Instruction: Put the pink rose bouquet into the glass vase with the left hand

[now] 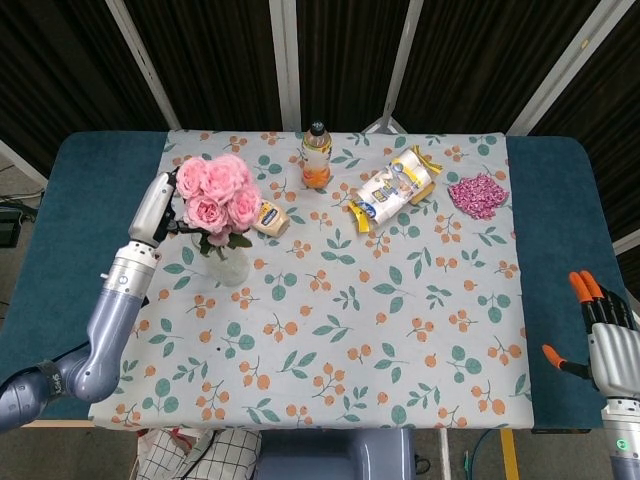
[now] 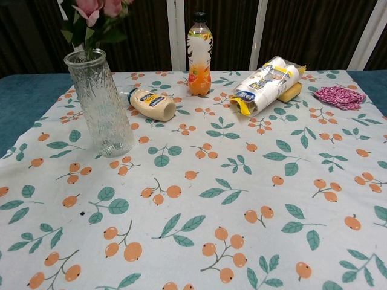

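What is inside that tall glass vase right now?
Green stems of the pink rose bouquet run down into the glass vase. The patterned glass blurs how deep they reach, or whether there is water.

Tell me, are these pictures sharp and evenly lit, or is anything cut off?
Head view: sharp, evenly lit, soft shadows, dark backdrop. Chest view: also sharp, but the pink rose bouquet is cropped at the top edge; the glass vase shows only mild highlights, no strong glare.

Bright even light, sharp pics
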Robot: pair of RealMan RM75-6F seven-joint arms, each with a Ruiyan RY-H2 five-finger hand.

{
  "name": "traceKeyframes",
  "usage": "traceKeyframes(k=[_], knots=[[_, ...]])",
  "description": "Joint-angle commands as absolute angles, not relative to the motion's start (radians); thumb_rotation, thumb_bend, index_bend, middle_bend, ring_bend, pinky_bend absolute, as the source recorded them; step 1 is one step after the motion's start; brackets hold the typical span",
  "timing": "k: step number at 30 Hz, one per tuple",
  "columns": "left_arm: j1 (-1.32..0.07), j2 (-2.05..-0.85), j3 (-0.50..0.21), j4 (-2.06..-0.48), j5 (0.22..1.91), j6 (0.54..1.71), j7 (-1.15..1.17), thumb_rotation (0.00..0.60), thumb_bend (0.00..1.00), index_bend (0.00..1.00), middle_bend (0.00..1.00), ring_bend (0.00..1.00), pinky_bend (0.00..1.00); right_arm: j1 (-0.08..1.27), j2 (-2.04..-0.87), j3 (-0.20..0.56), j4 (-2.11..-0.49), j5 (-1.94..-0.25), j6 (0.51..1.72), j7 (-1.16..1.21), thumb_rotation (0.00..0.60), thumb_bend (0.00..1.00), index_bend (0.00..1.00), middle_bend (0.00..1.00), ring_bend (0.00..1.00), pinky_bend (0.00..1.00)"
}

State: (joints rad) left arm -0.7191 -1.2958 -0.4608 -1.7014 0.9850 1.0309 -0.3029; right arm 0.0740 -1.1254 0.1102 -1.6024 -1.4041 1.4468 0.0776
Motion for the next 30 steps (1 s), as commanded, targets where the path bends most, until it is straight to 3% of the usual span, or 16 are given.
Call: traceKeyframes(k=[1,4,9,20,23,30], knots=[[-0.712,-1.250,-0.430,-1.708,0.978,0.963,-0.294,0.600,0.18,0.28,0.23,0.08,0.18,0.073,-1.124,0.110,-1.605,-1.404,1.448,0.078,0.600,0.22,0.00,0.00,0.04,0.06],[-0.711,-1.213,-0.417,-1.722,0.977,0.912,-0.298,0.600,0.15,0.17,0.15,0.01,0.12,0.072,-1.123,0.112,-1.607,-1.404,1.451,0.078,0.600,0.22,0.00,0.00,0.04,0.06],[-0.712,-1.157,-0.403,-1.743,0.969,0.853,-0.289,0.600,0.13,0.09,0.11,0.00,0.10,0.072,-1.123,0.112,-1.609,-1.405,1.453,0.078,0.600,0.22,0.00,0.00,0.04,0.06],[-0.676,-1.018,-0.344,-1.811,0.928,0.828,-0.192,0.600,0.13,0.05,0.11,0.00,0.11,0.066,-1.118,0.113,-1.618,-1.412,1.468,0.083,0.600,0.22,0.00,0.00,0.04,0.06],[-0.648,-0.973,-0.324,-1.846,0.942,0.874,-0.144,0.600,0.13,0.06,0.12,0.00,0.12,0.066,-1.117,0.112,-1.620,-1.415,1.470,0.081,0.600,0.22,0.00,0.00,0.04,0.06],[-0.536,-0.918,-0.255,-1.966,1.058,1.162,0.080,0.600,0.13,0.07,0.12,0.00,0.12,0.068,-1.120,0.110,-1.625,-1.421,1.468,0.070,0.600,0.22,0.00,0.00,0.04,0.06]])
